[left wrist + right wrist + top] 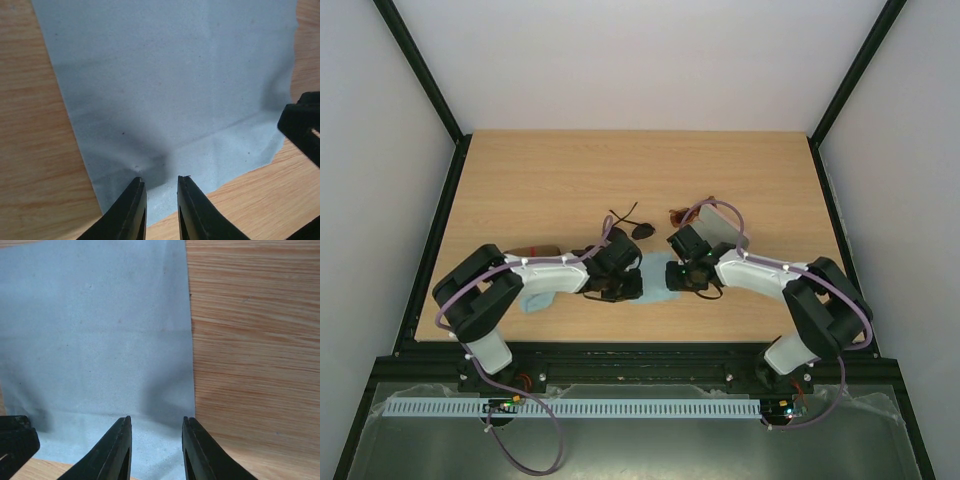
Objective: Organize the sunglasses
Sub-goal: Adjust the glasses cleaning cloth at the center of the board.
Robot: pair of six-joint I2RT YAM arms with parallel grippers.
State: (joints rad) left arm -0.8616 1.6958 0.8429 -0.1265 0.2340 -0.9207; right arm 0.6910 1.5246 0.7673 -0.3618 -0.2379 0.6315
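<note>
Jaws slightly parted, we are hovering the left gripper (161,179) and right gripper (156,418) over the blue cloth (175,90) on the counter (250,340).

Pale blue cloth (170,90) lay flat on the wooden table (540,180) near the front edge, with a faint crease across it. Brown case (535,248) sat further left, partly hidden.

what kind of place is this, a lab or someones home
Most likely a robot lab test cell, not a home: a wooden table boxed in by plain white panels on black frame posts, with a left arm and right arm bolted at its near edge.
</note>
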